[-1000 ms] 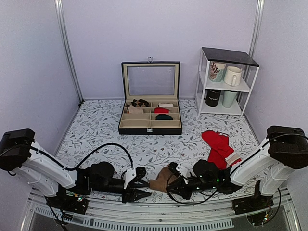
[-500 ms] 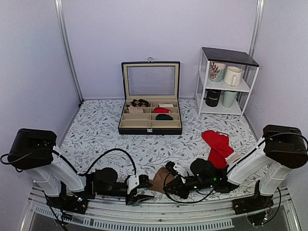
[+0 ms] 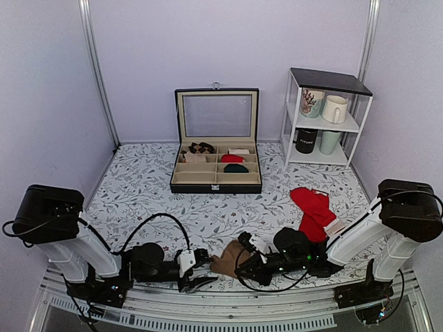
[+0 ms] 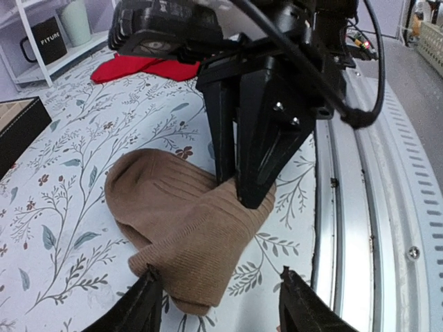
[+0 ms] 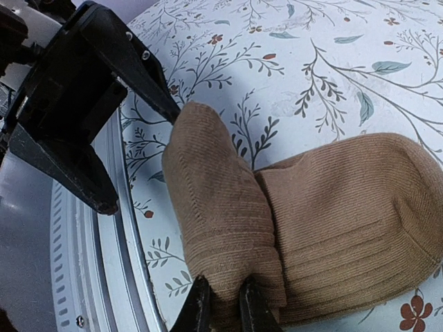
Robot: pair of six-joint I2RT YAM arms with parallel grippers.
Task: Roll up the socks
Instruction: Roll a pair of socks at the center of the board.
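One grip only, at near edge: right gripper [image 5: 223, 304] clamps fold of socks [image 5: 325, 207], left gripper [image 4: 221, 294] spread, empty; thin pinch may slip, fold springs flat

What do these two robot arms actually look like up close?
Both arms, left arm and right arm, have white link shells with bulky black joint housings. Loose black cables loop along them. The left end effector and right end effector each carry two black, wedge-shaped fingers.
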